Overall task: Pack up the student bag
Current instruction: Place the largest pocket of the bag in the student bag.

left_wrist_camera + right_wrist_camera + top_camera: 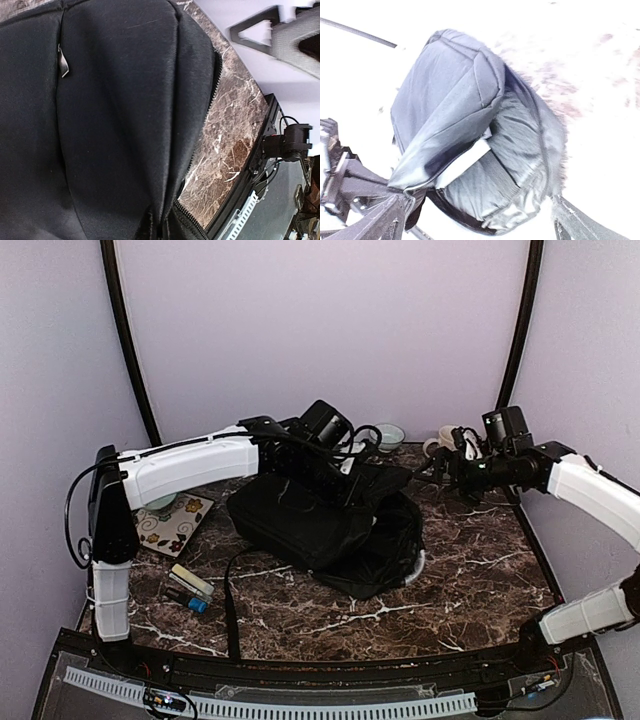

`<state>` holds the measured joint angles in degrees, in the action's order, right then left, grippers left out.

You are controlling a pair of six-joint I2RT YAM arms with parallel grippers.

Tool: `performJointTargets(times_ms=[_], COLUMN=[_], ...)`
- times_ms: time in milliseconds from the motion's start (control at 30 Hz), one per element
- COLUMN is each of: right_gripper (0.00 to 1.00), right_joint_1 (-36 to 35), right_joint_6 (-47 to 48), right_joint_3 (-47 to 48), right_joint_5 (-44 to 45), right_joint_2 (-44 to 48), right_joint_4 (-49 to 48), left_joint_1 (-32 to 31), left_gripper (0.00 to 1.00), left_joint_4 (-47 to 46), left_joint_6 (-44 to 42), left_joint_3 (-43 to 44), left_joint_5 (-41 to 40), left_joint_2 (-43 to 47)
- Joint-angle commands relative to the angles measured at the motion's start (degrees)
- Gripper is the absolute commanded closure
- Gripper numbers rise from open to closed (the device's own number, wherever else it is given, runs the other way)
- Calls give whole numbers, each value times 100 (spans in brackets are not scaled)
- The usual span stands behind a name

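On worktop [480,570], centre: student bag [300,525], mouth open. Left claw [348,478] seems clamped on its flap, holding it up; right claw [435,472] spread wide, empty. Step: opening. Next: right claw fetches an item.

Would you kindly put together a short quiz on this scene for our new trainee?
1. True or false: the student bag lies on the marble table.
2. Which arm reaches over the bag? A) the left arm B) the right arm C) neither
3. Fill in: in the top view, the patterned square lies to the bag's ____.
Key: 1 true; 2 A; 3 left.
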<state>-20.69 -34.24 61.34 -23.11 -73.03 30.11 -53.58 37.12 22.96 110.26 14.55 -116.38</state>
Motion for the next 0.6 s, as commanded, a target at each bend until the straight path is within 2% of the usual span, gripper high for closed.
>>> performJointTargets(times_ms=[0, 100, 300, 433, 567], right_gripper=[0, 0, 0, 0, 0], right_joint_1=[-24, -29, -24, -28, -31], right_joint_6=[-300, -492, -944, -1135, -1083], right_joint_3=[-540, -898, -1470, -1616, -1606], right_joint_5=[810, 1062, 1344, 1154, 1121], right_joint_2=[719, 1137, 1643, 1620, 1561], right_joint_4=[-187, -337, -843, -1083, -1107], left_joint_1=[76, 74, 76, 76, 71], left_gripper=[94, 85, 60, 43, 32], left_joint_4=[-7, 7, 337, 887, 1373], left_joint_6=[41, 62, 86, -143, -306], left_joint_3=[184, 420, 773, 1341, 1233], left_joint_5=[-70, 13, -60, -390, -1015], left_joint_2=[-107, -197, -192, -112, 424])
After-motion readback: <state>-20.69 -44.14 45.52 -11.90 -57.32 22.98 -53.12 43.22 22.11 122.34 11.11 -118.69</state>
